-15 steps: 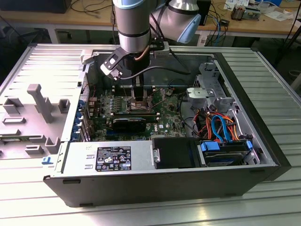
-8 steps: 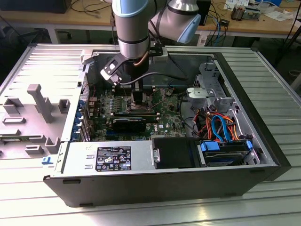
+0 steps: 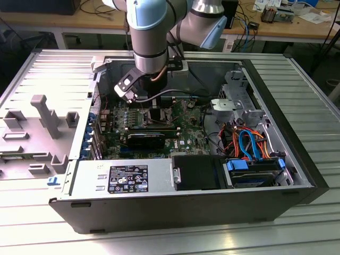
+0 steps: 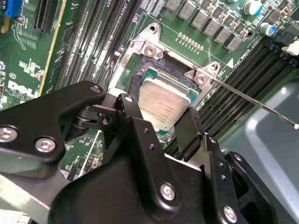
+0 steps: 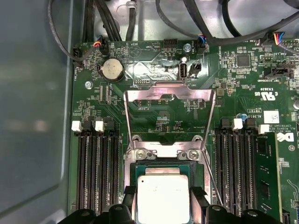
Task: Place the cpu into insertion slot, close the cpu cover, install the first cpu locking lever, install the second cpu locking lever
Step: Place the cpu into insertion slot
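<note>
Two fingers (image 4: 132, 112) of the gripper (image 4: 161, 122) clamp the chip (image 4: 164, 100), flat over the socket (image 4: 156, 71), mid-frame in the exterior view; cover (image 5: 168, 92) lies flipped open. Judgement: keep chip level, corners matched, no downward force.

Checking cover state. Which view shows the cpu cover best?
First wrist view: the cpu cover is flipped open, its whole frame and window visible against the board. In the second wrist view and the exterior view I can't make it out clearly.
</note>
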`<state>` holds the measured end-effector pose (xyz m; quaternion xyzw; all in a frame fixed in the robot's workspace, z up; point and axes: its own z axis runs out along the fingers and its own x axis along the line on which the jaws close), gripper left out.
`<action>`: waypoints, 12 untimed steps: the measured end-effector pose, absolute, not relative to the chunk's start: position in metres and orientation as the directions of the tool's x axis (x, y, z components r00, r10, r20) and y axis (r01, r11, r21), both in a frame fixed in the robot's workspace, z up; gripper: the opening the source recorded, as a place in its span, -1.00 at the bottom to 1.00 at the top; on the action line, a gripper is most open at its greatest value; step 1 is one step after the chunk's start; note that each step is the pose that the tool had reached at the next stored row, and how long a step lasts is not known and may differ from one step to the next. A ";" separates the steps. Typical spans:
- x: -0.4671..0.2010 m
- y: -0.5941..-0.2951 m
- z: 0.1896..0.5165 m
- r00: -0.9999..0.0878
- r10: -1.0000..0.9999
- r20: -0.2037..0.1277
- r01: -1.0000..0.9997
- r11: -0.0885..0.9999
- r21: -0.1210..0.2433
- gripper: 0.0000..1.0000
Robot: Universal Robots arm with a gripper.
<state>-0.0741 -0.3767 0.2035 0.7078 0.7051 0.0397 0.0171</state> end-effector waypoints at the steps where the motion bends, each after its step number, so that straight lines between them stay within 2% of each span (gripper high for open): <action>1: -0.074 -0.377 0.203 0.003 0.999 0.032 0.997 -0.005 0.080 0.09; 8: -0.074 -0.377 0.203 0.003 1.000 0.031 0.997 -0.005 0.080 0.09; 10: -0.074 -0.377 0.203 0.004 1.000 0.016 0.997 -0.005 0.080 0.09; 12: -0.074 -0.377 0.203 0.004 1.000 0.016 0.997 -0.005 0.080 0.09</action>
